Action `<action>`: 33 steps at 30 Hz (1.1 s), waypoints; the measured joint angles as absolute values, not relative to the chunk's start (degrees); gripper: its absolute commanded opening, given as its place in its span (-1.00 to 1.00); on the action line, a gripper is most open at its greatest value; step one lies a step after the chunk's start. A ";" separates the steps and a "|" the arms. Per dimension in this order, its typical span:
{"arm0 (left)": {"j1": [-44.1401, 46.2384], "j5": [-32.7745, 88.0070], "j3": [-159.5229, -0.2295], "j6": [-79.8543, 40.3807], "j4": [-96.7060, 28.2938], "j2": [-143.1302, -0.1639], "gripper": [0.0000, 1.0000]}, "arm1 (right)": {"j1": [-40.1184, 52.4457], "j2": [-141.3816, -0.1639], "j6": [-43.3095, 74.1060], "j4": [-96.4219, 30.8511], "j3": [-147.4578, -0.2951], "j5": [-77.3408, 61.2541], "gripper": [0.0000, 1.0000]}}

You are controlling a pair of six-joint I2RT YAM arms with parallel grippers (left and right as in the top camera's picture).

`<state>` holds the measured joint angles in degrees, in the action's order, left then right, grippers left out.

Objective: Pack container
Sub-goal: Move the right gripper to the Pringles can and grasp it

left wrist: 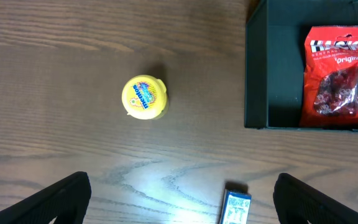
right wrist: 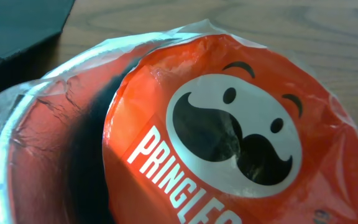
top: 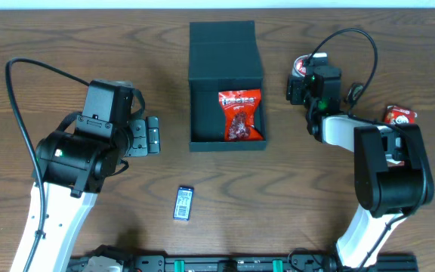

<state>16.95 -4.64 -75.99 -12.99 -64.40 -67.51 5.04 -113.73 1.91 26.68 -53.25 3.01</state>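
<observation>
Only red snack bag in container; yellow tub, small pack, Pringles cup outside. Left gripper spread, empty; right gripper hold unclear.

- My left arm has a bulky, rounded black joint housing with a small green light, and a long white lower link.
- A boxy black wrist block caps its far end.
- My left fingers are matt black with flat, slanted ends; from overhead their mount shows small ribbed segments.
- A thin black left cable runs in a wide loop off that arm.
- My right arm matches it: rounded black housing, white links, a black wrist with green lights.
- A black right cable arcs over that wrist.
- Both arms stand on a black base rail with green marks.
</observation>
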 measured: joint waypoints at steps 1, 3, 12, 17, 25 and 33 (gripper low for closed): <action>16.95 -4.64 -76.01 -12.99 -64.40 -67.51 0.90 | 5.04 -113.73 1.91 26.65 -53.25 3.01 0.30; 16.95 -4.64 -76.01 -12.99 -64.40 -67.51 0.90 | 5.04 -113.73 2.00 26.70 -53.28 2.98 0.19; 16.95 -4.64 -76.01 -12.99 -64.40 -67.51 0.91 | 5.06 -113.73 2.00 26.74 -53.28 3.01 0.07; 16.95 -4.64 -76.01 -12.99 -64.40 -67.51 0.90 | 5.04 -113.73 2.00 26.74 -53.28 3.01 -0.14; 16.95 -4.64 -76.01 -12.99 -64.40 -67.51 0.90 | 5.04 -113.73 2.00 26.70 -53.30 3.01 -0.75; 16.95 -4.64 -76.01 -12.93 -64.40 -67.51 0.90 | 5.06 -113.73 2.09 26.35 -53.45 3.01 -0.97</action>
<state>16.95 -4.64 -76.01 -12.93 -64.40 -67.51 5.06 -113.73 2.09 26.35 -53.45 3.01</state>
